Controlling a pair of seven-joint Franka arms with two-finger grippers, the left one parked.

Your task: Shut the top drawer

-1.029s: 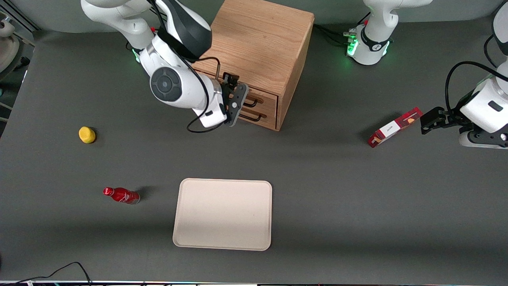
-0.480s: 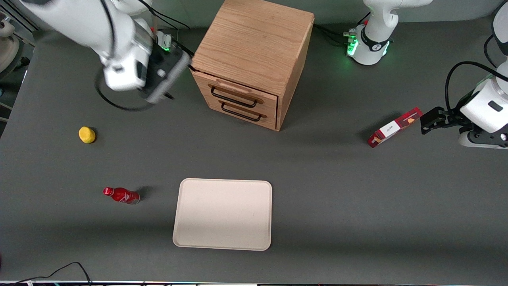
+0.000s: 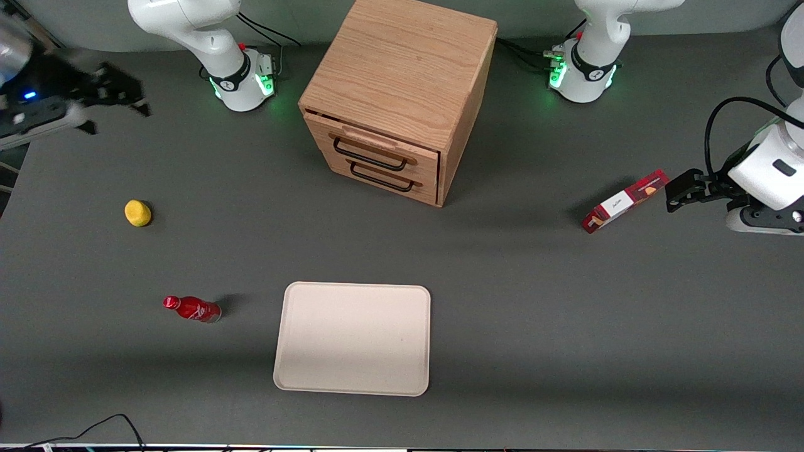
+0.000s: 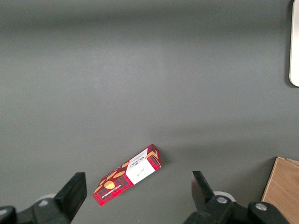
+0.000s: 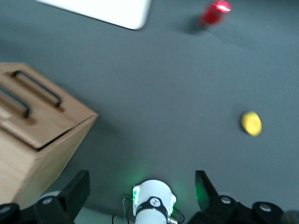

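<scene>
The gripper (image 3: 113, 94) — fingers spread, holding nothing — hangs well apart from the top drawer (image 3: 370, 149), at the working arm's table end.

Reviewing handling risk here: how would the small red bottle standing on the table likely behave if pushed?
The red bottle stands upright on the table, so a sideways push would probably tip it over. It looks small, so probably light. Its glossy surface may be slippery. The gripper, open, is far from it, at the working arm's end.
</scene>
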